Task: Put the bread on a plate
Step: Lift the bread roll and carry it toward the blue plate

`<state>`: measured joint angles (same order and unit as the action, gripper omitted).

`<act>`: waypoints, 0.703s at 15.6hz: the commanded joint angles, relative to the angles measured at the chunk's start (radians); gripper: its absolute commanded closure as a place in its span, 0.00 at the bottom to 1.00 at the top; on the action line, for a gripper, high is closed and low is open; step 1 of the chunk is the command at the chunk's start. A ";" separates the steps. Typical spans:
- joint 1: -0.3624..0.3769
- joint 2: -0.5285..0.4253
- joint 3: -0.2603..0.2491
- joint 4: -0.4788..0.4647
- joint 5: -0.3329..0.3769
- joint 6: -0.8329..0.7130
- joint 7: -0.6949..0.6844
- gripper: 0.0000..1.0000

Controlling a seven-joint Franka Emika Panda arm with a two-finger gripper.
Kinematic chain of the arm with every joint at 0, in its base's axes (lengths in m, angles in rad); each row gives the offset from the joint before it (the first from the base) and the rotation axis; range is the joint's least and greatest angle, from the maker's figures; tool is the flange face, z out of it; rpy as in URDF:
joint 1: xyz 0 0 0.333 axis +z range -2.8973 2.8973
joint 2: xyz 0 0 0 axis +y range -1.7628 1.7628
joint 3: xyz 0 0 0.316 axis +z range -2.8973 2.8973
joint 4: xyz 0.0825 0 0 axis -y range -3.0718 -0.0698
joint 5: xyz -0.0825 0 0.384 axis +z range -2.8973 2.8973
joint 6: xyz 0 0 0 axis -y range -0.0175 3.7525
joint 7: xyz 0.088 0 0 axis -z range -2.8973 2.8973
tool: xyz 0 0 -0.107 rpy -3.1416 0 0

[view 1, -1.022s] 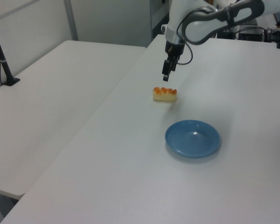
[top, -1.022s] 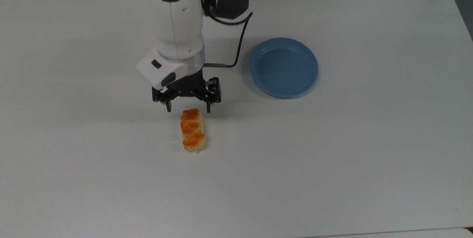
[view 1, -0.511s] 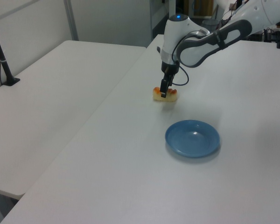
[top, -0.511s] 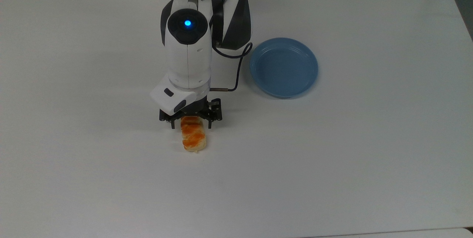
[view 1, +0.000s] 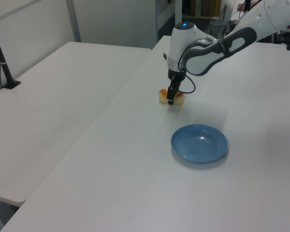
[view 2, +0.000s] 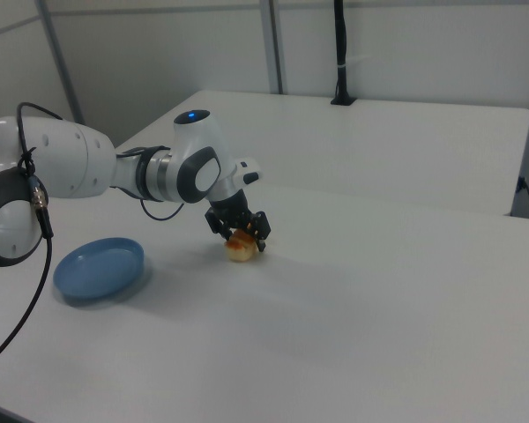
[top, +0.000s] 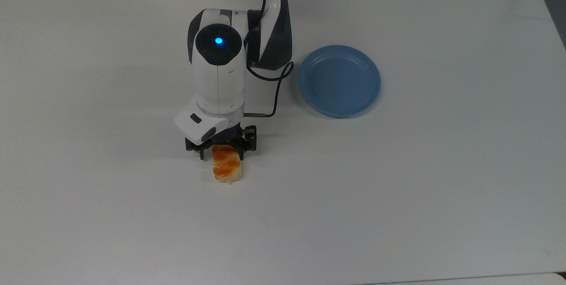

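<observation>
- The bench is big and white. In the top view the bread sits near its middle, a bit toward the top view's left, well away from every edge.
- The bread is a small long bun – pale on the sides, with shiny orange bumps on top. It lies flat on the bench, with its long side pointing from the far edge to the near edge in the top view.
- The gripper is down low over the end of the bread that is closer to the far edge.
- Its jaws stand one on each side of the bread, very close to it. They are not squeezing it yet, they are just beside it.
- In the left view the gripper is right at the bread, and the bread looks like it rests on the bench.
- In the right view the gripper sits on top of the bread, down on the bench.
- The white robot arm comes from the far edge of the bench and bends down to the bread. A blue light glows on top of it.
- A black cable loops beside the arm.
- The plate is round and blue – it sits on the bench to the top view's right of the arm, closer to the far edge than the bread is.
- The plate has nothing in it. It is well apart from the bread.
</observation>
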<state>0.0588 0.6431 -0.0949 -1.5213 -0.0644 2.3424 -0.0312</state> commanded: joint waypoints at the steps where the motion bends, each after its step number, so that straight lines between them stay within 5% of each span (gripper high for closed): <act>1: 0.044 0.004 -0.014 0.012 -0.014 0.008 0.011 0.49; 4: 0.062 0.004 -0.012 0.012 -0.014 0.008 0.020 0.66; 11: 0.061 -0.103 -0.022 -0.005 -0.015 -0.012 -0.016 0.66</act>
<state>0.1094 0.6219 -0.1001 -1.4902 -0.0644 2.3424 -0.0314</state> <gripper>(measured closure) 0.661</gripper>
